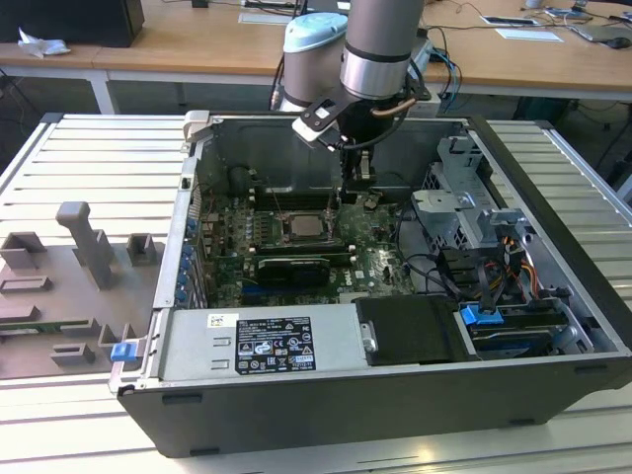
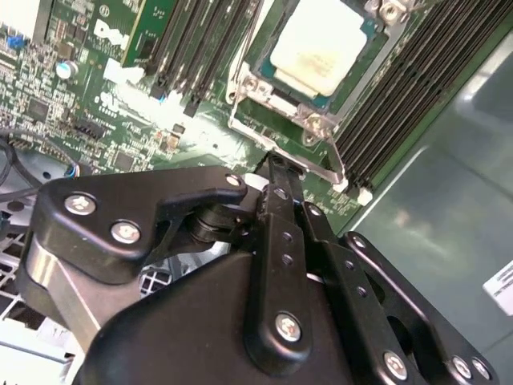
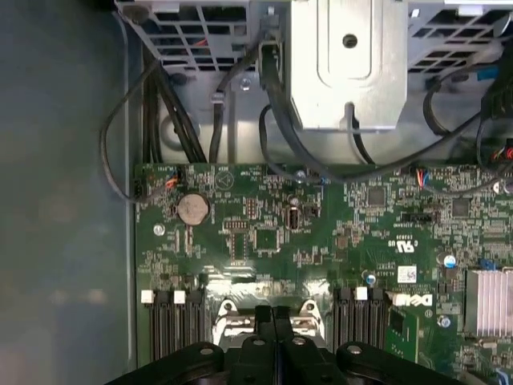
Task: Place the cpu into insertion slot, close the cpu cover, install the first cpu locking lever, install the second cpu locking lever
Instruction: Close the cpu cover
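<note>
The cpu (image 2: 321, 44) lies flat in the insertion slot, its pale metal face showing uncovered, the cpu cover (image 2: 240, 96) not yet closed over it. In the exterior view the cpu (image 1: 299, 229) sits mid-board inside the open case. My gripper (image 2: 276, 164) is shut, its two black fingers pressed together. Its tip stands at the socket's edge, right against a thin metal locking lever (image 2: 333, 164). I cannot tell whether it grips the rod. The gripper (image 1: 334, 205) hangs just to the exterior view's right of the socket. The first wrist view shows the closed fingers (image 3: 272, 317) between the memory slots.
Black memory slots (image 2: 401, 88) flank the socket. A long black expansion card (image 1: 291, 267) lies in front of it. A drive cage (image 1: 464, 197) and cables (image 1: 434, 267) fill the case's right side, and the power supply (image 1: 262, 341) sits in front. Grey fixtures (image 1: 84, 247) stand outside.
</note>
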### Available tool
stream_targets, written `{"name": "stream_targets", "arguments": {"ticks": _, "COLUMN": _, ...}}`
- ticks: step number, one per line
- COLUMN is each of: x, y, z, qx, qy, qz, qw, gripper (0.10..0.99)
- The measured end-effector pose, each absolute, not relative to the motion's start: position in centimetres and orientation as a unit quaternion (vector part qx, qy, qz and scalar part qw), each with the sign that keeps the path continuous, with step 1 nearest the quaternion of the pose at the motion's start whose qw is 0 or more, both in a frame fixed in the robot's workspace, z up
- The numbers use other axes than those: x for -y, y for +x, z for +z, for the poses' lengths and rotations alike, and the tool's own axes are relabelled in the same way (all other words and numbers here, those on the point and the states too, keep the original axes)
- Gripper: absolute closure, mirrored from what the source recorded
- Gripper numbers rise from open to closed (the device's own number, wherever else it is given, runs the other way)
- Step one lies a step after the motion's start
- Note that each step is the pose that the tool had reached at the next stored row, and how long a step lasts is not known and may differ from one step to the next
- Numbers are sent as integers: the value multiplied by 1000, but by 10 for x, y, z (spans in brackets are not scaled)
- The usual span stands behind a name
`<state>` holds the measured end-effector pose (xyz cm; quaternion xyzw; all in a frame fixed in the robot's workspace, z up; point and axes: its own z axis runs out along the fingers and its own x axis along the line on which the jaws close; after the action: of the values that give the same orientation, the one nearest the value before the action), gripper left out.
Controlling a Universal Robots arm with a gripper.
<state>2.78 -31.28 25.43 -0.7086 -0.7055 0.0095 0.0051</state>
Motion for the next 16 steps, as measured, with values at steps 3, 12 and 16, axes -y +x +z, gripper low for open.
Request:
{"name": "stream_targets", "arguments": {"ticks": 3, "x": 313, "y": 22, "z": 254, "qx": 705, "qy": -709, "qz": 10, "qw": 5, "gripper": 980}}
{"name": "stream_targets", "arguments": {"ticks": 12, "x": 313, "y": 3, "z": 252, "qx": 705, "qy": -709, "qz": 9, "qw": 5, "gripper": 980}}
{"name": "stream_targets", "arguments": {"ticks": 16, "x": 313, "y": -3, "z": 247, "qx": 705, "qy": -709, "qz": 9, "qw": 5, "gripper": 980}}
